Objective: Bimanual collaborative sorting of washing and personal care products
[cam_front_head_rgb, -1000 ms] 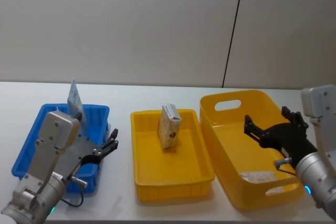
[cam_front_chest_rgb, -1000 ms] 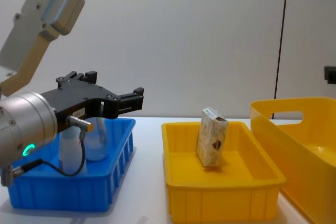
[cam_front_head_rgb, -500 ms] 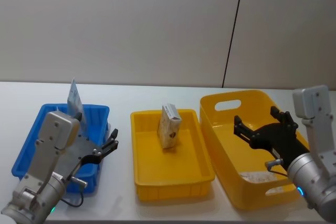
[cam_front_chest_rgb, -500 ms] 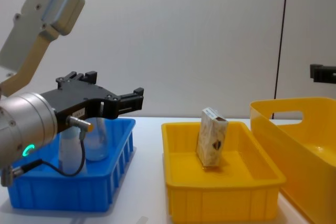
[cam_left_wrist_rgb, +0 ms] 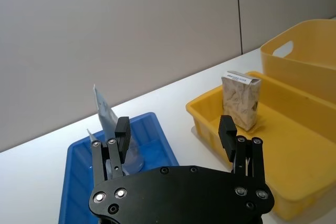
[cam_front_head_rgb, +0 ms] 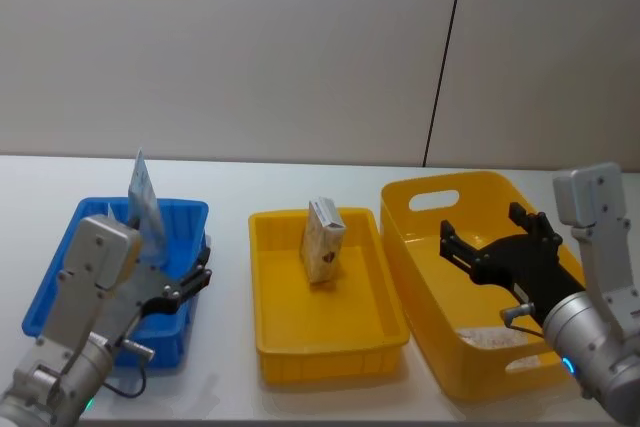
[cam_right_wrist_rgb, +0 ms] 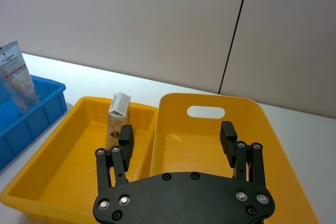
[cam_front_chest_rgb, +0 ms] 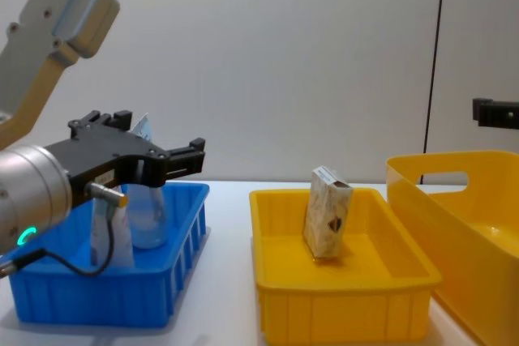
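Note:
A pale-blue squeeze tube [cam_front_head_rgb: 143, 193] stands cap-down in the blue bin [cam_front_head_rgb: 60, 272]; the chest view shows this tube [cam_front_chest_rgb: 147, 210] with a second pale one [cam_front_chest_rgb: 105, 232] beside it. A beige carton [cam_front_head_rgb: 323, 239] stands upright in the middle yellow tray [cam_front_head_rgb: 325, 355]. A pale flat pack [cam_front_head_rgb: 487, 337] lies on the floor of the big yellow basket [cam_front_head_rgb: 430, 192]. My left gripper [cam_front_head_rgb: 198, 272] hovers open and empty at the blue bin's right side. My right gripper [cam_front_head_rgb: 483, 227] hangs open and empty over the basket.
The three containers stand in a row on a white table [cam_front_head_rgb: 230, 387], blue bin left, tray [cam_front_chest_rgb: 340, 313] middle, handled basket [cam_front_chest_rgb: 454, 200] right. A grey wall with a dark vertical seam [cam_front_head_rgb: 445, 57] rises behind. A narrow gap of bare table separates the blue bin from the tray.
My right gripper has moved left over the basket, toward the tray. My left gripper has drawn back a little toward the blue bin. Both stay open; the products have not moved.

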